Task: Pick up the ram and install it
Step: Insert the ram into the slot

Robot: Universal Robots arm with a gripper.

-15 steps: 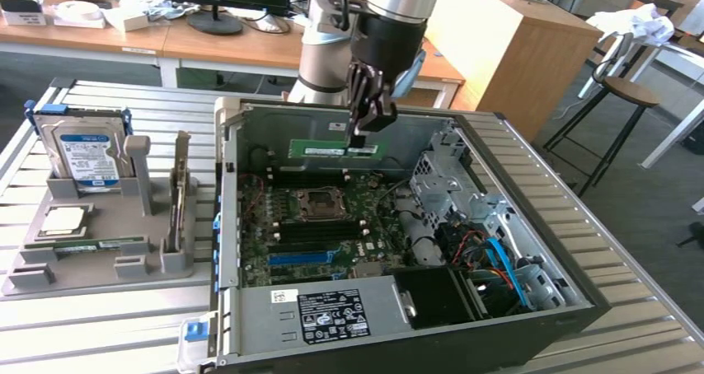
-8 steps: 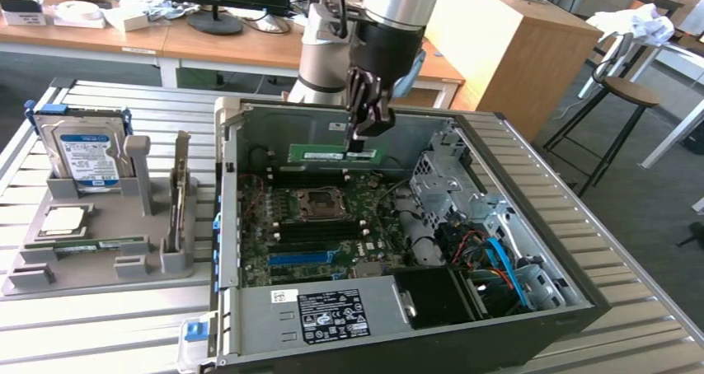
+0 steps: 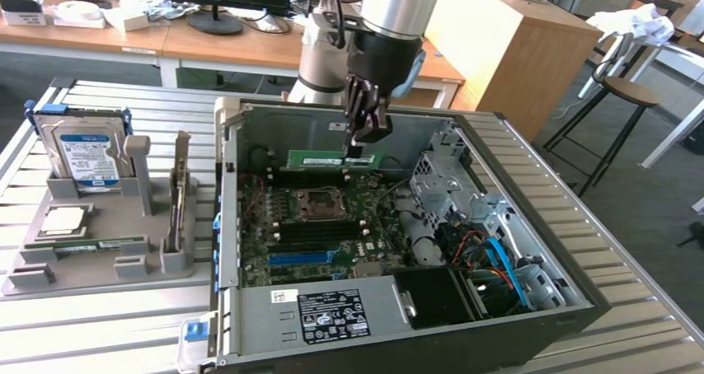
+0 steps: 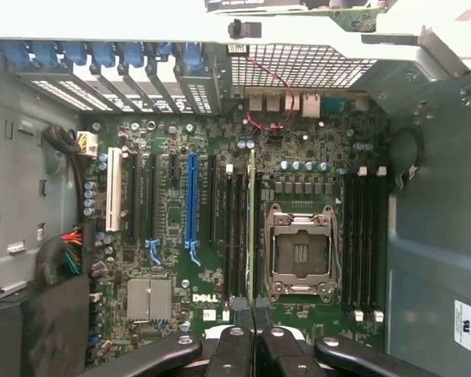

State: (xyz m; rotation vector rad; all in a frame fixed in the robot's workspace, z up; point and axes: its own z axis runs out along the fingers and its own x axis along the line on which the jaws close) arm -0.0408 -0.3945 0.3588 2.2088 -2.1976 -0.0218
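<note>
The ram (image 3: 328,157) is a thin green stick hanging level inside the open computer case (image 3: 231,226), above the motherboard (image 3: 313,226). My gripper (image 3: 363,149) reaches down from above and is shut on the stick near its end toward the exterior view's right. In the wrist view the ram (image 4: 252,220) shows edge-on as a narrow green line running away from my gripper (image 4: 251,305), over the black memory slots (image 4: 234,228) beside the CPU socket (image 4: 301,251). It is still held above the board.
A grey fixture (image 3: 99,263) at the exterior view's left carries a hard drive (image 3: 79,147), an upright expansion card (image 3: 180,189) and a CPU (image 3: 64,219). Inside the case are a blue slot (image 4: 192,200), more memory slots (image 4: 361,236), the power supply (image 3: 330,312) and cables (image 3: 495,254).
</note>
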